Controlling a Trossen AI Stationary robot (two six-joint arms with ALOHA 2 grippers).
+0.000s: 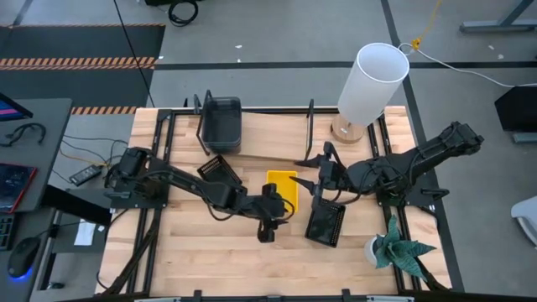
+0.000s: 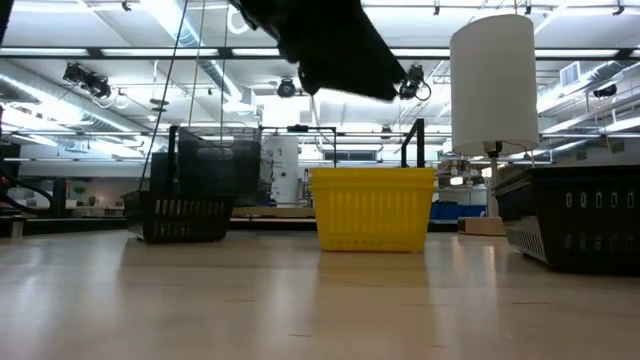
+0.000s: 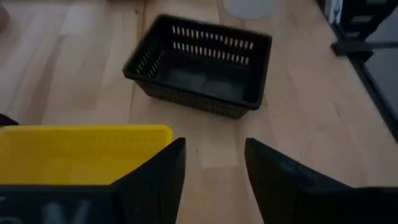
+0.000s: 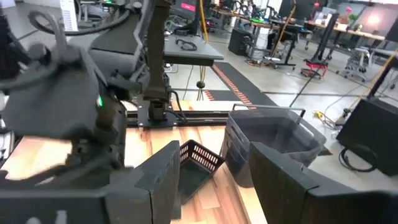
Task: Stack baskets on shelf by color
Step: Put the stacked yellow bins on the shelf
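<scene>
The shelf (image 1: 277, 126) stands along the table's far side, and a smoky grey basket (image 1: 221, 122) sits on its left end. A yellow basket (image 1: 283, 186) rests on the table at mid-table. One black basket (image 1: 220, 168) lies to its left and another black basket (image 1: 325, 223) to its right. My left gripper (image 1: 285, 210) hovers open at the yellow basket's near end. In the left wrist view my left gripper (image 3: 214, 149) has the yellow basket (image 3: 81, 152) beside one finger and the black basket (image 3: 202, 65) ahead. My right gripper (image 1: 312, 174) is open and raised right of the yellow basket; in its own view my right gripper (image 4: 214, 152) faces the grey basket (image 4: 273, 140).
A white cylindrical lamp (image 1: 373, 82) stands at the shelf's right end. A small potted plant (image 1: 399, 248) sits at the near right corner. The low view shows the yellow basket (image 2: 372, 208) between the two black baskets (image 2: 185, 215) (image 2: 575, 215), with bare wood toward the near edge.
</scene>
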